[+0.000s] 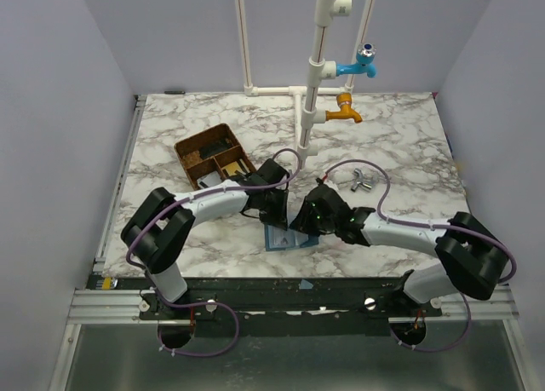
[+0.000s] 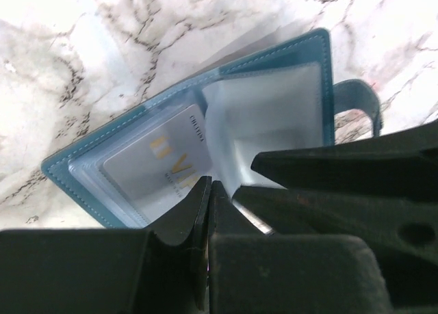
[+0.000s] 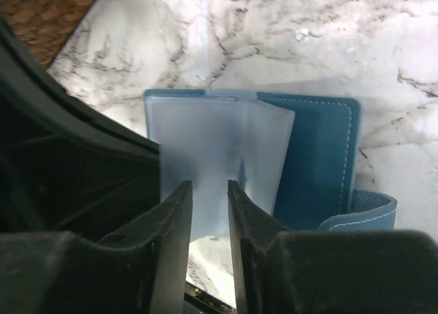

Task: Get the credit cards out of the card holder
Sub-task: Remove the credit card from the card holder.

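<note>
From above, the holder [image 1: 281, 238] lies open on the desk [image 1: 400, 144] close to my bases. Both claws crowd over it, the left claw [image 1: 274, 210] at its 11 o'clock and the right claw [image 1: 305, 221] at its 1 o'clock, nearly touching each other. The tray [image 1: 201, 135] stands well apart at 10 o'clock. I cannot read either grip from up here.

In my left wrist view, the holder is spread with its blue cover down. A pale card [image 2: 157, 165] sits in a clear pocket at 10 o'clock from my tips. My left claw is clenched, its tips meeting right at the card's near edge. I cannot tell whether anything thin is caught between them. The right claw's black fingers reach in from 3 o'clock around the raised clear leaves [image 2: 274, 115].

In my right wrist view, my right claw is released to a narrow slot, with a clear leaf standing in line with the gap. I cannot tell whether the pads touch it. The strap [image 3: 363, 208] curls at 4 o'clock.

I judge the step in hand to be drawing that card out of its pocket. To do it well, my left claw should bite the card alone, not the plastic over it, and pull flat along the pocket's open side. My right claw should steady the leaves so the holder does not drag along. With the claws this crowded, I would pull slowly and away from the other claw.
</note>
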### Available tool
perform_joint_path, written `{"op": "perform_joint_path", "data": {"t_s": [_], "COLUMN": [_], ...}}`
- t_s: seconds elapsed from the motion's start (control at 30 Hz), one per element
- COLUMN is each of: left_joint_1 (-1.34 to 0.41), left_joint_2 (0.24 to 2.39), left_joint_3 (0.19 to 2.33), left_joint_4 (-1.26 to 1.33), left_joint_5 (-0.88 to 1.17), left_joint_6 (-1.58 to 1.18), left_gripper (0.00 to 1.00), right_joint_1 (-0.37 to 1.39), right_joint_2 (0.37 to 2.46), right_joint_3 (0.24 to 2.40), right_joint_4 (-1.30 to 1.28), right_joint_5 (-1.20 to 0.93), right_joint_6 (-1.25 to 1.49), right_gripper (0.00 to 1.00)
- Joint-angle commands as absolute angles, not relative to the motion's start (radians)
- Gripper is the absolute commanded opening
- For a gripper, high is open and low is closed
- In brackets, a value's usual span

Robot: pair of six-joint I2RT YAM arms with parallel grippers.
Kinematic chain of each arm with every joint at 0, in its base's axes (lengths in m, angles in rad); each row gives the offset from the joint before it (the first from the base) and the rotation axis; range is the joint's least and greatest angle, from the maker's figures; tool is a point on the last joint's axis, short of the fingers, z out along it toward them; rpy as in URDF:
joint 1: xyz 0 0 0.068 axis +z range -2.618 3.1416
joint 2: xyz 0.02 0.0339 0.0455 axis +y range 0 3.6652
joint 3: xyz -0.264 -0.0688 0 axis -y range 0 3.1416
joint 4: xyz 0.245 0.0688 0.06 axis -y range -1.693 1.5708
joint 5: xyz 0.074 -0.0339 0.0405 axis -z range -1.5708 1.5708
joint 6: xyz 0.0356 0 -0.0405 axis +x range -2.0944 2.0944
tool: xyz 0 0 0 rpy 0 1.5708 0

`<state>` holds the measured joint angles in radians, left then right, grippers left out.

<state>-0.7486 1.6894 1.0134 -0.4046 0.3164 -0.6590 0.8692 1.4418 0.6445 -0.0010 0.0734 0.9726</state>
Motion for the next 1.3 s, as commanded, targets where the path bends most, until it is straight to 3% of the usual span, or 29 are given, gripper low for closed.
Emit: {"op": "perform_joint_path", "data": {"t_s": [0.0,0.13,0.33,0.77,1.27], "left_joint_1": [-0.764,-0.773,-0.798,-0.831,-0.774], "left_joint_2": [1.705,1.720,1.771,1.940,1.727], "left_joint_3": [1.072,1.099,1.148,1.253,1.191], "left_joint_4": [-0.393,-0.401,-0.410,-0.423,-0.439], "left_joint_5": [0.323,0.326,0.339,0.347,0.296], "left_joint_6": [-0.653,-0.649,-0.644,-0.664,-0.643], "left_gripper": [0.00,0.00,0.00,0.00,0.02], "right_joint_1": [0.870,0.870,0.870,0.870,0.870], "right_joint_2": [1.394,1.358,1.221,1.112,1.202], "right_joint_3": [0.715,0.750,0.736,0.692,0.678], "right_joint_4": [-0.118,-0.248,-0.363,-0.378,-0.187], "right_joint_5": [0.122,0.216,0.320,0.326,0.144], "right_joint_6": [0.947,0.956,0.968,0.979,0.964], "right_gripper": [0.36,0.53,0.66,0.67,0.63]}}
